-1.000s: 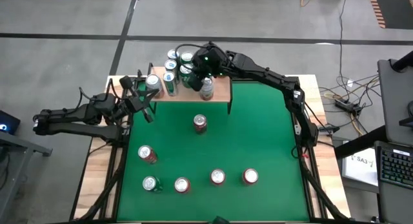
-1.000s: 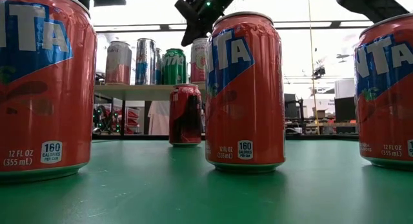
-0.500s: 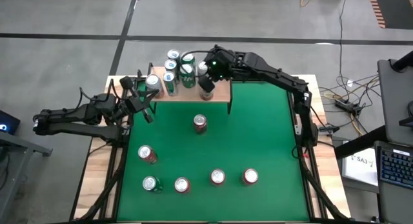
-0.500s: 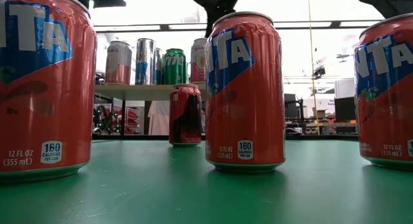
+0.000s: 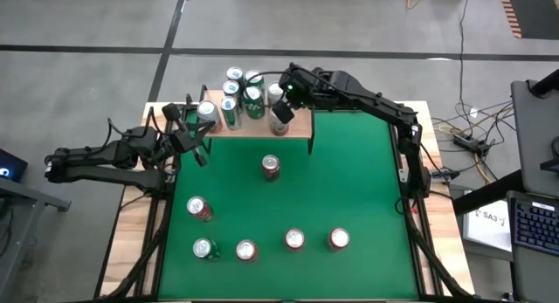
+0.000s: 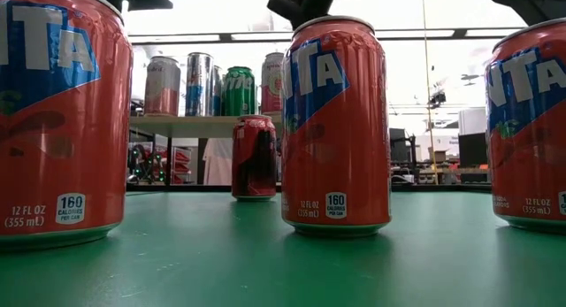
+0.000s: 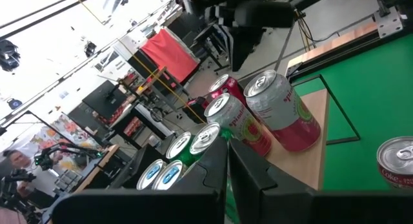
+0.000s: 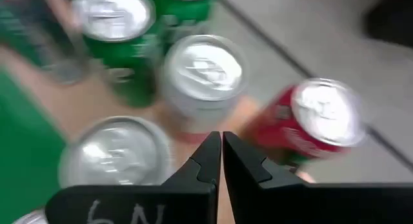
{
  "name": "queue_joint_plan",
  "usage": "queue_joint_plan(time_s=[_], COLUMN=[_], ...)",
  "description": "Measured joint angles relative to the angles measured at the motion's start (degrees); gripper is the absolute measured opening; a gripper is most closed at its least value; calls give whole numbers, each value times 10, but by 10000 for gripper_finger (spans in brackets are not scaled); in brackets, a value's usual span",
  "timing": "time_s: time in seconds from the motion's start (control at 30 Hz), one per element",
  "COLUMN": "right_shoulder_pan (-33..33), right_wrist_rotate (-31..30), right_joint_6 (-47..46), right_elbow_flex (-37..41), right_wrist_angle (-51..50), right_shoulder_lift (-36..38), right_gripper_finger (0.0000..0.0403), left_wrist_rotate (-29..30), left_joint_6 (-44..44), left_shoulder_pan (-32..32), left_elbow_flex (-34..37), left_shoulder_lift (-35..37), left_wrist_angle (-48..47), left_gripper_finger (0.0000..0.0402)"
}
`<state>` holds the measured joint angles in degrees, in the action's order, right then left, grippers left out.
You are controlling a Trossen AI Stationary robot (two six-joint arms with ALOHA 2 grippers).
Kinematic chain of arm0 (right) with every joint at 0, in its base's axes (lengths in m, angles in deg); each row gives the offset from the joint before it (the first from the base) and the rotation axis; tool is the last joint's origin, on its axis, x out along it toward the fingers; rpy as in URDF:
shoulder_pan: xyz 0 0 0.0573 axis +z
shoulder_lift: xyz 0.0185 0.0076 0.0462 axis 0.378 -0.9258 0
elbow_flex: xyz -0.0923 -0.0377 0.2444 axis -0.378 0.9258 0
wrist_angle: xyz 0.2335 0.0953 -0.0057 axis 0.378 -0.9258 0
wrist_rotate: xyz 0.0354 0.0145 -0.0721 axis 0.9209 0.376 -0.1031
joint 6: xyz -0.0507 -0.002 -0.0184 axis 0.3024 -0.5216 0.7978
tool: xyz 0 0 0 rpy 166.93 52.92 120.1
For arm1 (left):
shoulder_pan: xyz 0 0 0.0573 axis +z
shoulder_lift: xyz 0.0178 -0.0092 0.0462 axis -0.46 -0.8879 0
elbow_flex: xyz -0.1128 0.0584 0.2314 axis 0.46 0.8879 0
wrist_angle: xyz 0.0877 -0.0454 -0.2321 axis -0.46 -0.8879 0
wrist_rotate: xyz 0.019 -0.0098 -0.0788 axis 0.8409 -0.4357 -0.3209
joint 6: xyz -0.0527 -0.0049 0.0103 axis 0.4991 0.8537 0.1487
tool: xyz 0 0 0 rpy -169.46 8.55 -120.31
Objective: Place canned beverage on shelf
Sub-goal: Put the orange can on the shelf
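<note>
Light-wood shelf (image 5: 297, 121) at upper centre carries cans beneath the right gripper (image 5: 281, 92), fingers clenched empty; left gripper (image 5: 194, 139) likewise clenched at left.

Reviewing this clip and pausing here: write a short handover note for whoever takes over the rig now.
Right gripper: shut, empty, above the cans on the small light-wood shelf on black legs.
Left gripper: shut, empty, waiting by the shelf's left end.
Done: several cans stand crowded on the shelf, the pink-and-silver can nearest its front right.
Left: six cans, five of them red, on the green table, the nearest red can just in front of the shelf.
</note>
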<state>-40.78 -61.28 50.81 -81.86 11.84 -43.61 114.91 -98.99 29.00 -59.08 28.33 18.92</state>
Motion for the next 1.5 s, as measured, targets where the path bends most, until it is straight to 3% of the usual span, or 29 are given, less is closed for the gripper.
queue_joint_plan(time_s=[0.13, 0.4, 0.57, 0.97, 1.3, 1.5], right_shoulder_pan=[-21, -84, -102, -102, -68, -41], right_wrist_rotate=[-38, 98, 109, 83, 83, 112], right_joint_6=[-12, 18, 18, 3, 26, 49], right_elbow_flex=[0, 0, 0, 0, 0, 2], right_wrist_angle=[-13, 79, 75, 50, 118, 153], right_shoulder_lift=[0, -11, -26, -27, -20, -20], right_gripper_finger=[9, 9, 9, 9, 9, 9], left_wrist_rotate=[0, -1, -1, -1, 0, 0], left_joint_6=[0, 0, 0, 0, 0, 0], left_shoulder_pan=[0, 0, 0, 0, 0, 0], left_elbow_flex=[0, 0, 0, 0, 0, 0], left_shoulder_lift=[0, 0, 0, 0, 0, 0], left_wrist_angle=[0, 0, 0, 0, 0, 0], left_gripper_finger=[0, 0, 0, 0, 0, 0])
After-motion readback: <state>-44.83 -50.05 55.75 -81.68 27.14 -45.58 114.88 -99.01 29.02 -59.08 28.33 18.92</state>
